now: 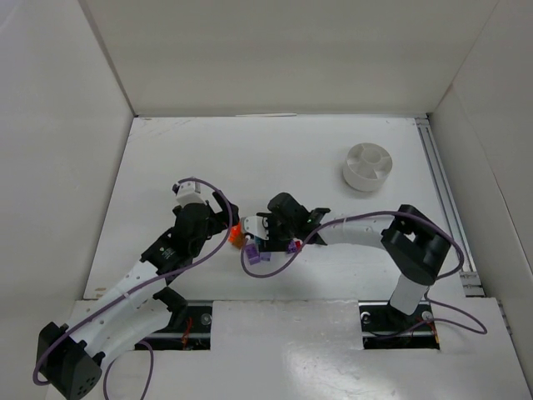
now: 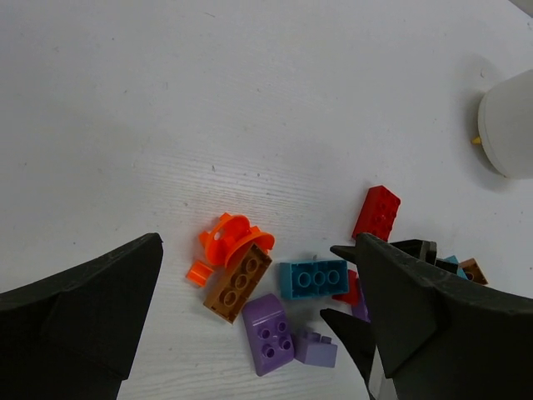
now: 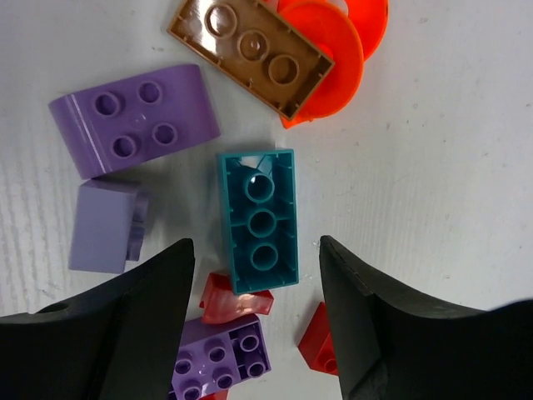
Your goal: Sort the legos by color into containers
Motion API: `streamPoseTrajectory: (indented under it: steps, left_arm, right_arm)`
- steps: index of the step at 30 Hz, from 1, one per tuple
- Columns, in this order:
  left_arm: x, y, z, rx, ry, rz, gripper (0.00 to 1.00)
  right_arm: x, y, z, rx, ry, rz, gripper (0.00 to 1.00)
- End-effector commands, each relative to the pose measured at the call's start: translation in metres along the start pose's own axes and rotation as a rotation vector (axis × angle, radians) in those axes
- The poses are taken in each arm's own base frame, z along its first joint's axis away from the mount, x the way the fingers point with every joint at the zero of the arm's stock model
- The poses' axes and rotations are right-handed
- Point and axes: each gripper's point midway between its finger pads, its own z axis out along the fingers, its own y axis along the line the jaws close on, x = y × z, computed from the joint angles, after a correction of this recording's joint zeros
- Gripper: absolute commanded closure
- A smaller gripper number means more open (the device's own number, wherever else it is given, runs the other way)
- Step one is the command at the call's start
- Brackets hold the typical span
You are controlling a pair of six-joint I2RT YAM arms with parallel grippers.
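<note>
Straddling teal lego [image 3: 258,221], right fingers [image 3: 125,333] apart.

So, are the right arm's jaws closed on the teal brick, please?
No, the right gripper is open, with a gap on either side of the teal brick between its jaws.

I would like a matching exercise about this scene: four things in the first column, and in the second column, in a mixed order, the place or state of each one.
Things:
1. teal brick
2. brown brick
3. white dish
4. left gripper

Places or states:
A. standing alone at the far right of the table
B. wide open, holding nothing
C. overlapping the orange round piece
D. in line with the gap between the fingers of the right gripper

Pairs: 1-D, 2-C, 3-A, 4-B
</note>
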Motion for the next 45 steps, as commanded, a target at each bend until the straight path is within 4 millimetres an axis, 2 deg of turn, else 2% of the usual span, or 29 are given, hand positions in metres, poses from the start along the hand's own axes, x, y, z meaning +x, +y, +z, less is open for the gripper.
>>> streamPoseTrajectory:
  steps: [1, 5, 10, 14, 15, 17, 20, 22, 23, 25, 27, 28, 30, 31, 32, 33, 37, 38, 39, 41, 42, 44, 45]
  left_arm:
    - [-0.003, -0.004, 0.002, 0.018, -0.017, 0.003, 0.00]
    - [-0.003, -0.003, 0.002, 0.018, -0.018, 0.013, 0.00]
    - [-0.003, -0.003, 0.002, 0.018, -0.018, 0.013, 0.00]
    - [-0.003, -0.003, 0.002, 0.018, -0.018, 0.013, 0.00]
    - [-0.003, -0.003, 0.002, 0.018, -0.018, 0.013, 0.00]
    - [-0.003, -0.003, 0.002, 0.018, -0.018, 0.013, 0.00]
    - [-0.003, -0.003, 0.002, 0.018, -0.018, 0.013, 0.00]
    - [-0.001, -0.002, 0.003, 0.012, -0.011, 0.016, 0.00]
    - [-0.001, -0.002, 0.003, 0.012, -0.011, 0.016, 0.00]
    - [-0.001, -0.003, 0.005, 0.011, -0.010, 0.017, 0.00]
    - [0.002, -0.001, 0.007, 0.004, -0.002, 0.021, 0.00]
    - [0.002, -0.001, 0.007, 0.004, -0.001, 0.021, 0.00]
    - [0.002, -0.006, 0.012, 0.009, 0.007, 0.022, 0.00]
    - [0.006, -0.006, 0.013, 0.009, 0.020, 0.026, 0.00]
    - [0.003, -0.006, 0.017, 0.002, 0.016, 0.022, 0.00]
    - [0.003, -0.011, 0.019, 0.010, 0.023, 0.022, 0.00]
    - [0.006, -0.017, 0.025, 0.019, 0.048, 0.027, 0.00]
    - [0.010, -0.016, 0.027, 0.017, 0.064, 0.031, 0.00]
    - [0.010, -0.018, 0.030, 0.010, 0.072, 0.035, 0.00]
    - [0.011, -0.019, 0.034, 0.003, 0.080, 0.039, 0.00]
    - [0.011, -0.022, 0.035, 0.008, 0.087, 0.039, 0.00]
    - [0.015, -0.021, 0.040, -0.006, 0.104, 0.047, 0.00]
    - [0.015, -0.021, 0.040, -0.006, 0.104, 0.047, 0.00]
  right_arm:
    - [-0.004, -0.013, 0.005, 0.042, 0.028, -0.020, 0.33]
    - [-0.009, -0.019, 0.011, 0.047, 0.022, -0.021, 0.33]
    - [-0.020, -0.014, 0.024, 0.013, -0.028, -0.032, 0.37]
    - [-0.024, -0.013, 0.027, 0.004, -0.051, -0.026, 0.61]
    - [-0.024, -0.013, 0.027, 0.004, -0.051, -0.026, 0.73]
    - [-0.030, -0.016, 0.020, 0.022, -0.071, -0.032, 0.80]
    - [-0.044, -0.023, 0.004, 0.068, -0.124, -0.047, 0.84]
    - [-0.060, -0.042, -0.019, 0.139, -0.166, -0.055, 0.84]
    - [-0.056, -0.050, -0.027, 0.176, -0.157, -0.035, 0.84]
    - [-0.051, -0.084, -0.060, 0.294, -0.172, 0.030, 0.85]
    - [-0.035, -0.114, -0.087, 0.402, -0.171, 0.109, 0.85]
    - [-0.008, -0.135, -0.109, 0.477, -0.156, 0.185, 0.86]
    - [0.011, -0.158, -0.135, 0.562, -0.177, 0.234, 0.86]
    - [0.035, -0.172, -0.153, 0.627, -0.146, 0.284, 0.86]
    - [0.040, -0.183, -0.171, 0.688, -0.151, 0.302, 0.86]
    - [0.060, -0.196, -0.193, 0.780, -0.102, 0.337, 0.86]
    - [0.097, -0.216, -0.229, 0.937, -0.022, 0.415, 0.85]
    - [0.114, -0.220, -0.241, 0.970, 0.002, 0.441, 0.85]
    - [0.118, -0.225, -0.249, 0.993, -0.003, 0.464, 0.85]
    - [0.130, -0.227, -0.252, 0.996, 0.010, 0.480, 0.85]
    - [0.144, -0.228, -0.255, 1.007, 0.032, 0.501, 0.85]
    - [0.153, -0.228, -0.253, 0.994, 0.028, 0.509, 0.85]
    - [0.157, -0.232, -0.261, 1.007, 0.028, 0.484, 0.85]
